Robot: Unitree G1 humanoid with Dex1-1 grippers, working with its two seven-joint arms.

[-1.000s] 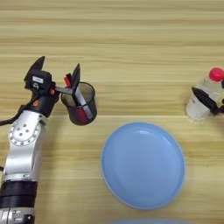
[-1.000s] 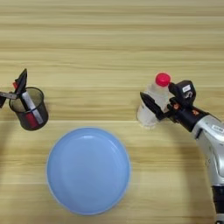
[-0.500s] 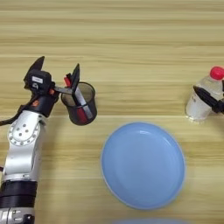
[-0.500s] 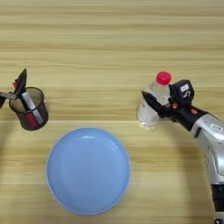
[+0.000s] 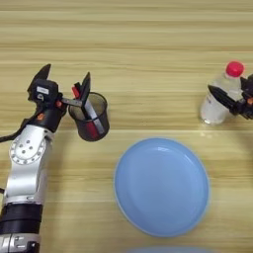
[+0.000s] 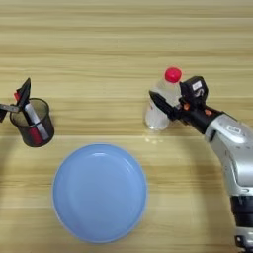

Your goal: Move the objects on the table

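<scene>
The bottle has shifted back and left: it is held up, back right of the plate (image 6: 99, 191), grasped by the right gripper (image 6: 168, 106), whose far finger is hidden. Only the left eye view shows the left gripper (image 5: 66, 86) whole, fingers spread, one over the cup (image 5: 90, 117) left of the plate.

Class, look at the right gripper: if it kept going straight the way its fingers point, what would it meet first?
The right gripper points left at the small clear bottle, so it would likely meet that first.
</scene>
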